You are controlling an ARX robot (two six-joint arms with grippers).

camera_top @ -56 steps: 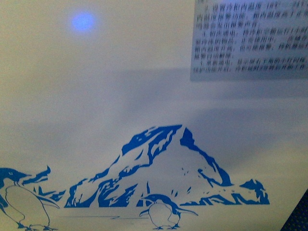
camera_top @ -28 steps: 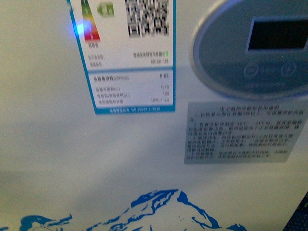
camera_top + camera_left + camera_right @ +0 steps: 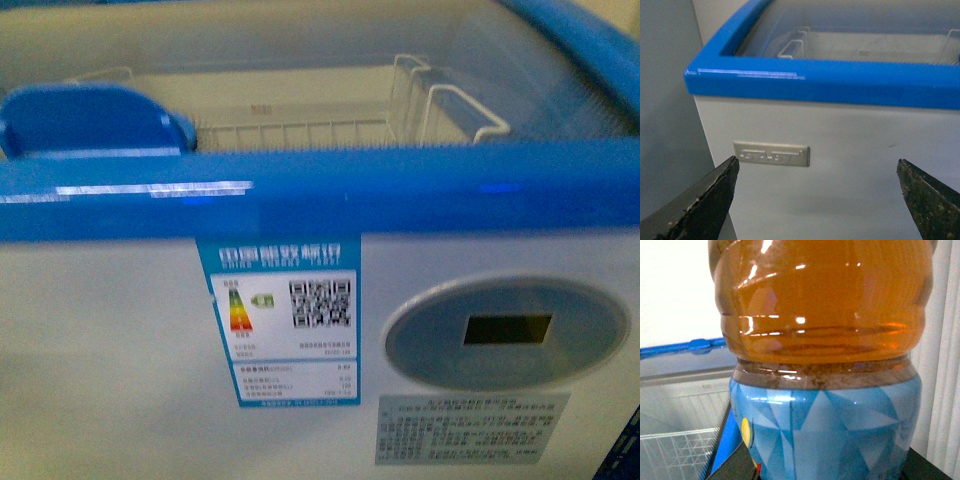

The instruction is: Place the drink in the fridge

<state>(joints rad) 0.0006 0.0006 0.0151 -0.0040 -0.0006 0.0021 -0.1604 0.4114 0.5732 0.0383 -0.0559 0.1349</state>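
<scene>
The fridge is a white chest cooler with a blue top rim, filling the front view. White wire baskets show under its glass lid. In the right wrist view the drink bottle holds amber liquid above a blue triangle-patterned label, and my right gripper is shut on it, with the fridge's blue rim behind at the side. My left gripper is open with nothing between its fingers, facing the fridge's white front wall just below the blue rim.
An energy label with a QR code and a round grey control panel sit on the fridge front. A blue lid handle piece sits at the rim's left. A silver nameplate is on the wall. A grey wall stands beside the fridge.
The front view has risen from the penguin-and-mountain drawing, past the labels and control panel, up to the blue rim and the baskets inside.
</scene>
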